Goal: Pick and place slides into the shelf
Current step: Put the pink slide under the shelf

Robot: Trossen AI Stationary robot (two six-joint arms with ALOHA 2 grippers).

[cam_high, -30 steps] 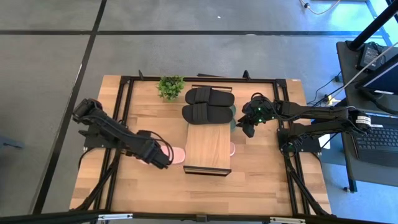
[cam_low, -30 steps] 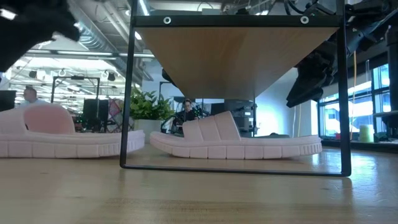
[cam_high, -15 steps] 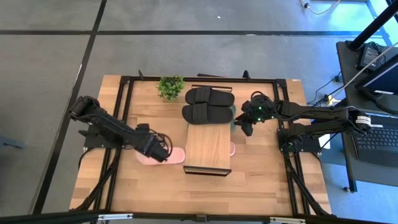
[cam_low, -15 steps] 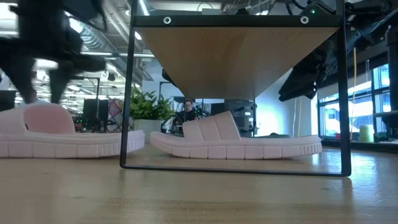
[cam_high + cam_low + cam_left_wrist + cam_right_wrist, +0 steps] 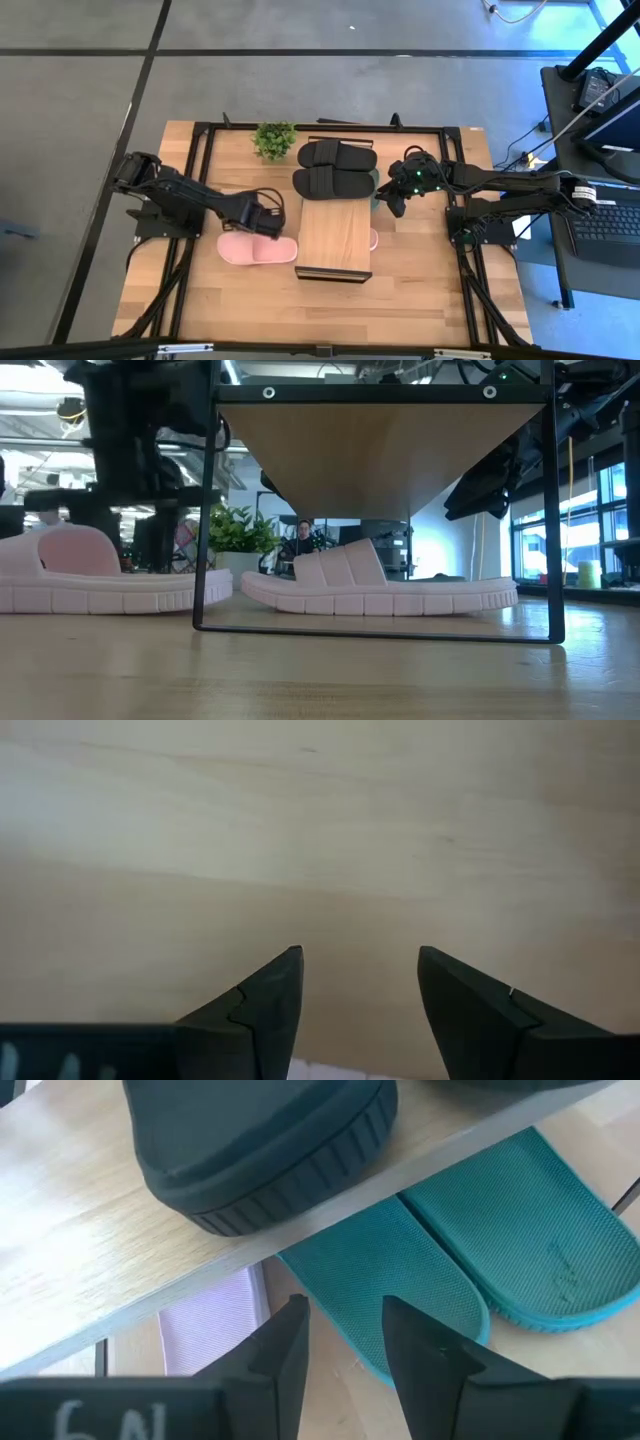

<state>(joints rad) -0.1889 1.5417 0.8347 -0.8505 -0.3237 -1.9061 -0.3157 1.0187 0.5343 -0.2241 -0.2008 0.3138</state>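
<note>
The shelf (image 5: 335, 236) stands in the middle of the table (image 5: 420, 300); the 2 black slides (image 5: 336, 168) lie side by side on the far end of its plank top, so this pair seems already placed. 1 pink slide (image 5: 378, 586) lies under the plank inside the frame; the other pink slide (image 5: 257, 248) lies on the table just beside the shelf, outside the frame, so I judge it is the one not yet put in. The green slides (image 5: 470, 1270) lie on the table below the far end of the plank.

The left gripper (image 5: 272, 212) hovers over bare wood near the outer pink slide, its fingers partly apart and holding nothing; probably it is there to take or push that slide. The right gripper (image 5: 398, 200) hangs beside the shelf's far end, over the green slides, fingers partly apart and empty.
</note>
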